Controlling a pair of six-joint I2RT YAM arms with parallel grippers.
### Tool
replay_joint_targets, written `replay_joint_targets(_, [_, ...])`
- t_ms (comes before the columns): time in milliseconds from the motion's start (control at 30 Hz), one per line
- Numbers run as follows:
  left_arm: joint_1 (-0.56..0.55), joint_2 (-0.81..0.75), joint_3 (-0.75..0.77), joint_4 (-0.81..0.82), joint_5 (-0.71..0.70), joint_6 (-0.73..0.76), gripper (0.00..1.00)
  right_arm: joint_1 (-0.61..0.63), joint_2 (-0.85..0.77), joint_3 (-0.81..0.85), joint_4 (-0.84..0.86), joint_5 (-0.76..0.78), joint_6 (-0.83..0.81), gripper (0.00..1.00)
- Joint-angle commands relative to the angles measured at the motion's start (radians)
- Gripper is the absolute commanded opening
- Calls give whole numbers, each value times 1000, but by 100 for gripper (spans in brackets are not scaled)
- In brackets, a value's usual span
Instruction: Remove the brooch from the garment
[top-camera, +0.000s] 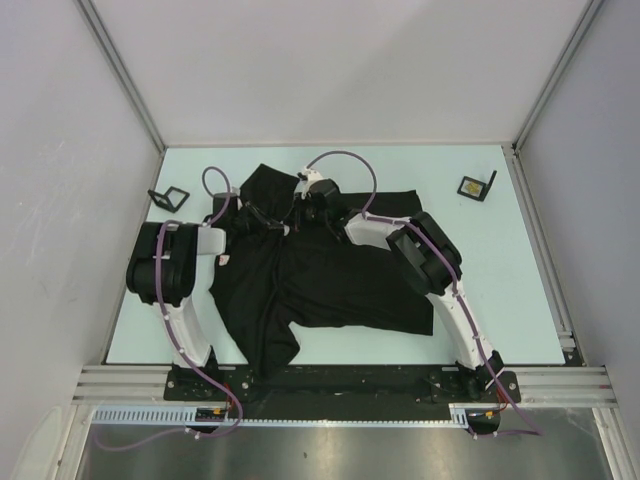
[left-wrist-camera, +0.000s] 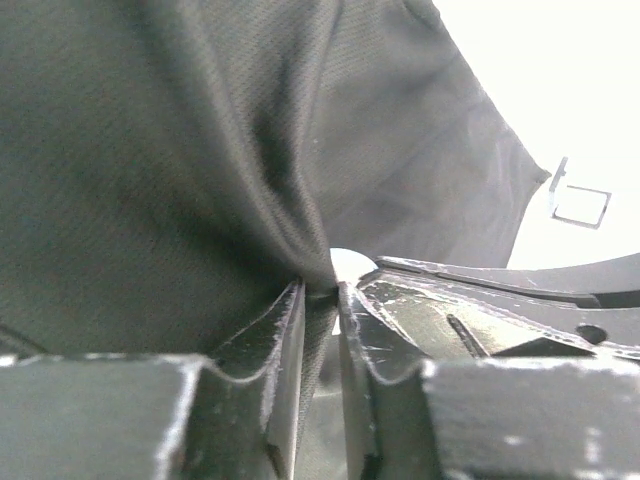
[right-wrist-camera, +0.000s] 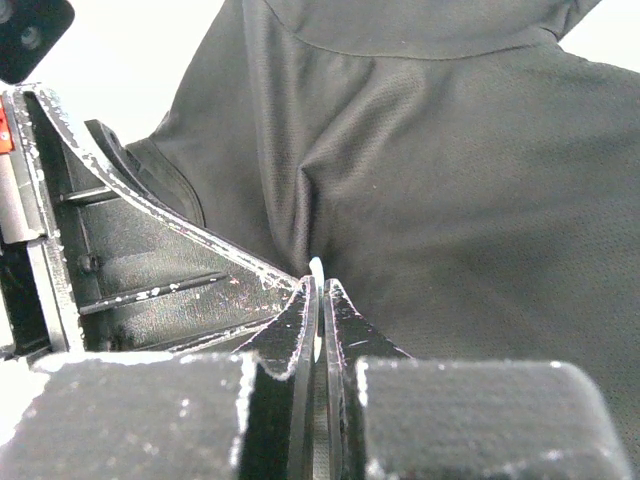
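Right claw (right-wrist-camera: 320, 292) clamps white brooch (right-wrist-camera: 316, 267); left claw (left-wrist-camera: 322, 293) pinches garment (left-wrist-camera: 150, 180) fold. We risk tearing cloth if pin catches during pull.

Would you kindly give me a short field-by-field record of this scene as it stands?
Garment: black T-shirt spread on the pale table
Left gripper: pinching a fold of the T-shirt
Right gripper: shut on a thin white piece at the fabric, possibly the brooch
Other items: two small black stands, one far left, one far right
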Motion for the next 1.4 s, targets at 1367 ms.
replay_joint_targets(1367, [-6,-9,180,-482,-240,118,6,19,-135,-182,392,-13,-18,0])
